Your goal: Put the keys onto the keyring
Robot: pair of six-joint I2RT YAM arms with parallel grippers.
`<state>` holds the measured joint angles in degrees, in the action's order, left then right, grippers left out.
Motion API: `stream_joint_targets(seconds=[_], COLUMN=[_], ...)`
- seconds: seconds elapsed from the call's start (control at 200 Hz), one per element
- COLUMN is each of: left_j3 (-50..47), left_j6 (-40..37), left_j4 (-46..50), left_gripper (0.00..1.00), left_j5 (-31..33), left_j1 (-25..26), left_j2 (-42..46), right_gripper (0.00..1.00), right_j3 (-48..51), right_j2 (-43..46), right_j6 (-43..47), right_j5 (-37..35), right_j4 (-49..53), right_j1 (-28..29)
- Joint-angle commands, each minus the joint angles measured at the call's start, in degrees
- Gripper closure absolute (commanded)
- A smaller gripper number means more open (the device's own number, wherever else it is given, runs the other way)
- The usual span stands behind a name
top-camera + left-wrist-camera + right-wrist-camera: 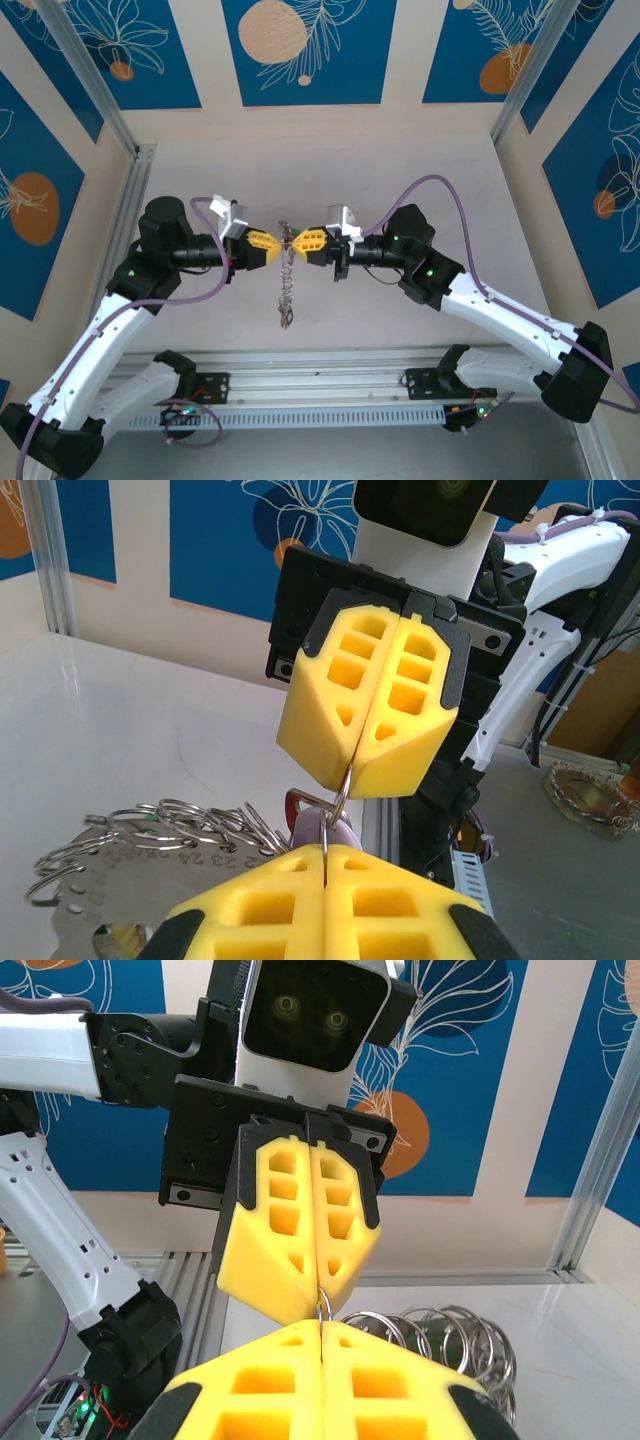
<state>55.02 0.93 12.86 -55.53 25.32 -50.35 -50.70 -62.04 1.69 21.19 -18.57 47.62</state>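
As left gripper (276, 246) and right gripper (300, 243) clamp shut on the keyring (343, 783) mid-frame, they steady it for threading keys (338, 832)

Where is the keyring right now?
In the top view, the keyring is over mid-table, pinched between the left end effector and the right end effector, which meet tip to tip. A string of rings runs from there toward the arm bases.
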Motion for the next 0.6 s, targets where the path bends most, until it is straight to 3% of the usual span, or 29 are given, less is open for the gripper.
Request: stream_joint_targets(seconds=[0.0, 0.595], left_j3=[2.27, 2.2], left_j6=[-0.58, -0.4], left_j4=[-2.26, -2.46], left_gripper=[1.0, 1.0], left_j5=[-2.59, -2.48], left_j1=[0.58, 0.54], left_j2=[1.21, 1.27], right_gripper=[1.0, 1.0], right_j3=[-0.99, -1.06], right_j2=[1.22, 1.2], right_j6=[-0.02, -0.09], right_j5=[-0.6, -0.89], right_j4=[-1.51, -0.99], right_j1=[-0.09, -0.11])
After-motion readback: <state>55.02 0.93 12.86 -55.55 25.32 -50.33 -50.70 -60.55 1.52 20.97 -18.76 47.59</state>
